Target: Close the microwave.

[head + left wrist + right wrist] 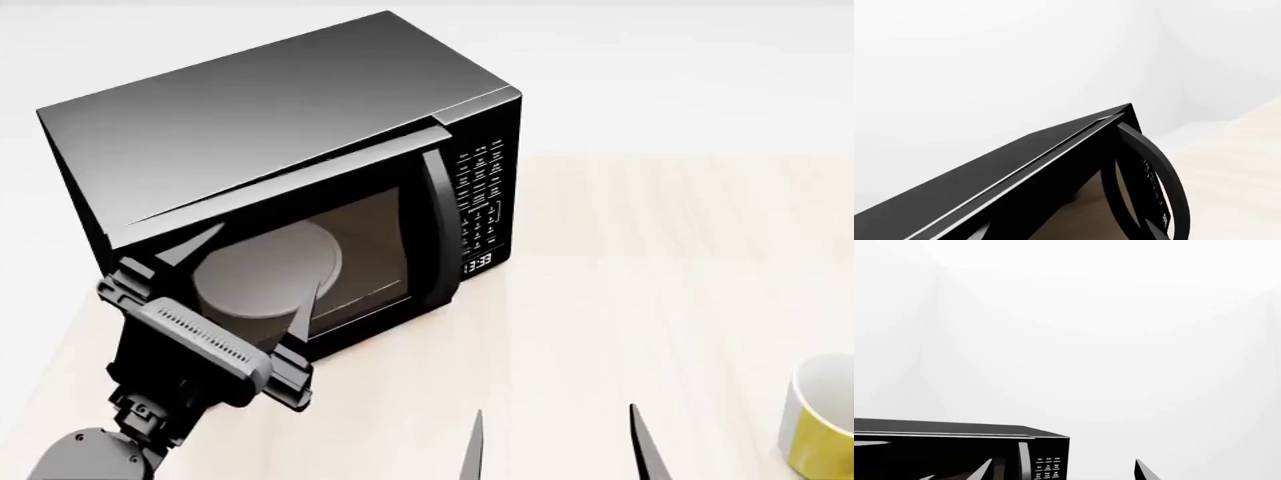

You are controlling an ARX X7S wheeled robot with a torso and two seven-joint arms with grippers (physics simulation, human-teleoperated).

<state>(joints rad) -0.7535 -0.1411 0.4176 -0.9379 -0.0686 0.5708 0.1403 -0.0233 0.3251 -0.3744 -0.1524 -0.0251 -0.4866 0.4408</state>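
The black microwave (267,110) stands at the back left of the light wooden table (641,260). Its glass door (367,235) is almost against the body, with a thin gap along the top edge. The vertical handle (438,215), the keypad (481,195) and the clock (478,264) are on its right side. The white turntable plate (254,285) shows through the glass. My left gripper (267,258) is open with its fingertips at the door glass; in the left wrist view (1067,235) the microwave (1054,200) fills only the lower part of the frame. My right gripper (558,445) is open and empty, low in front of the microwave (954,450); it also shows in the right wrist view (1064,472).
A yellow mug (817,425) stands at the table's front right edge of the head view. White walls are behind the microwave.
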